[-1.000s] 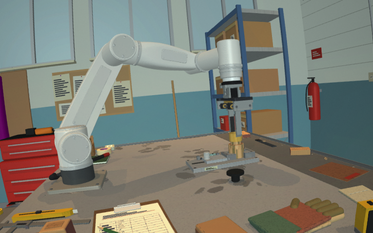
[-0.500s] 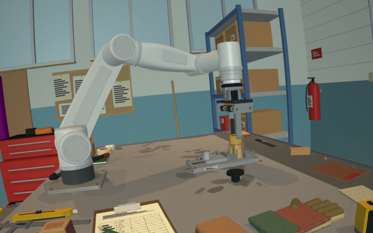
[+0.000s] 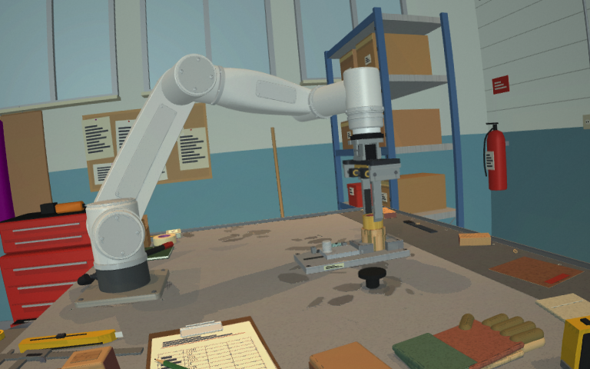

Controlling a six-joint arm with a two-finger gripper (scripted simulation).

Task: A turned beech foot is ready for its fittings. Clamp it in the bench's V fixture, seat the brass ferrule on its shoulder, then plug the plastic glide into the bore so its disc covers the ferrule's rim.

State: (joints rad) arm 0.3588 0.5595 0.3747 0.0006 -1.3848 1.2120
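My gripper (image 3: 373, 215) points straight down over the grey V fixture (image 3: 352, 254) in the middle of the bench, and its fingers are closed on the brass ferrule (image 3: 373, 223). The ferrule sits on top of the turned beech foot (image 3: 373, 237), which stands upright in the fixture's jaws. The black plastic glide (image 3: 372, 275) rests on the bench just in front of the fixture, disc uppermost. The fingers hide the foot's bore.
The fixture's short grey knob (image 3: 327, 247) stands left of the foot. A wood block (image 3: 474, 238) and an orange mat (image 3: 535, 270) lie to the right, gloves (image 3: 504, 328) and a clipboard (image 3: 211, 347) near the front edge, and blue shelving (image 3: 394, 114) behind.
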